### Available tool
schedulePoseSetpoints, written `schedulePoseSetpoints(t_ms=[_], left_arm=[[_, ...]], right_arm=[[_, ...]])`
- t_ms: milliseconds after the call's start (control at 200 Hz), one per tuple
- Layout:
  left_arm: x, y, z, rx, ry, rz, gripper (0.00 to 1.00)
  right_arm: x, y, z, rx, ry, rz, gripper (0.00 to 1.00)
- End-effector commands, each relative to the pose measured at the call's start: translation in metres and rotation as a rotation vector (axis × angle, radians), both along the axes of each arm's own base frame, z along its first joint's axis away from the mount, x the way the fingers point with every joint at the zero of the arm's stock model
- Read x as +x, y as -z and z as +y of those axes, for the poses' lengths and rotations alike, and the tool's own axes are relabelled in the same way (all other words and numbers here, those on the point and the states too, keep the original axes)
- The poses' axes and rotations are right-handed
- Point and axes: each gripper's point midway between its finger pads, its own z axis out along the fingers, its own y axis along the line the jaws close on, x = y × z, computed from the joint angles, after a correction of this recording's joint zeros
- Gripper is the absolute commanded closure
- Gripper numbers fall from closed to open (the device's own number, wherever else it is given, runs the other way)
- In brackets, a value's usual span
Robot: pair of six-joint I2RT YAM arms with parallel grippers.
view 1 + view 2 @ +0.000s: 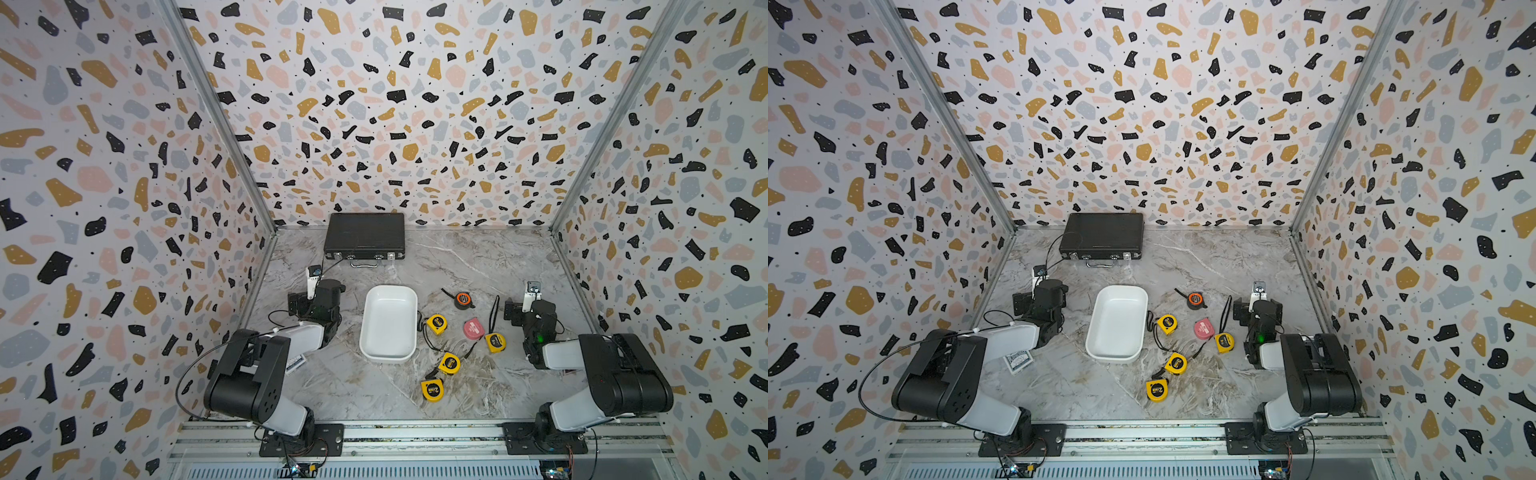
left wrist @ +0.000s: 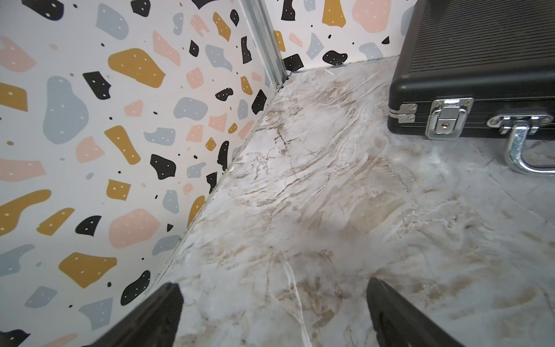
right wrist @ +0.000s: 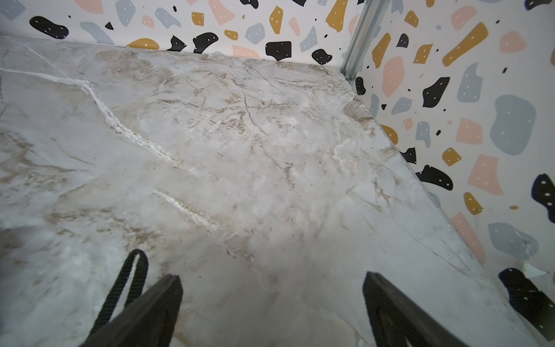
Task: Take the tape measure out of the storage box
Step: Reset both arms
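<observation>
A marble-patterned counter (image 1: 478, 257) carries a black briefcase (image 1: 364, 235) at its far edge and the white storage box (image 1: 388, 323) near its middle, long axis running from near edge to far edge. In both top views the storage box looks bare inside: no tape measure lies in it. Six tape measures sit on the counter on the box's right side: four yellow (image 1: 436, 323) (image 1: 495, 342) (image 1: 449, 363) (image 1: 432, 390), one pink (image 1: 473, 328), one black-and-orange (image 1: 462, 300) toward the far edge. A small printed card pack (image 1: 1018, 360) lies beside the left arm.

Two arms rest folded at the counter's side edges. The left claw (image 2: 273, 312) stands wide apart over bare counter, gripping nothing, pointed at the far left corner. The right claw (image 3: 271, 309) is likewise spread wide and empty, a black wrist strap (image 3: 126, 285) looping beside one finger.

The left arm sits nearer the box, the right nearer the scattered tapes. By this layout, the removal appears complete.
</observation>
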Motion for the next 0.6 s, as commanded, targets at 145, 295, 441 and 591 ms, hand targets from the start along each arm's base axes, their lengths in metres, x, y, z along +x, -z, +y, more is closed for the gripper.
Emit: schedulePoseSetpoints(t_ms=[145, 295, 441, 591], left_arm=[[-0.0004, -0.0088, 0.0019, 0.002, -0.022, -0.042, 0.00], [-0.0001, -0.0083, 0.0017, 0.002, -0.021, -0.038, 0.00], [0.0005, -0.0084, 0.0005, -0.001, -0.011, -0.040, 0.00], [0.0008, -0.0067, -0.0029, -0.009, 0.018, -0.040, 0.00]], right_arm=[[0.0062, -0.0105, -0.0009, 0.006, 0.014, -0.034, 0.01], [0.0062, -0.0106, -0.0008, 0.007, 0.013, -0.034, 0.01], [0.0061, -0.0104, -0.0014, 0.007, 0.015, -0.034, 0.01], [0.0062, -0.0105, -0.0009, 0.007, 0.014, -0.034, 0.01]])
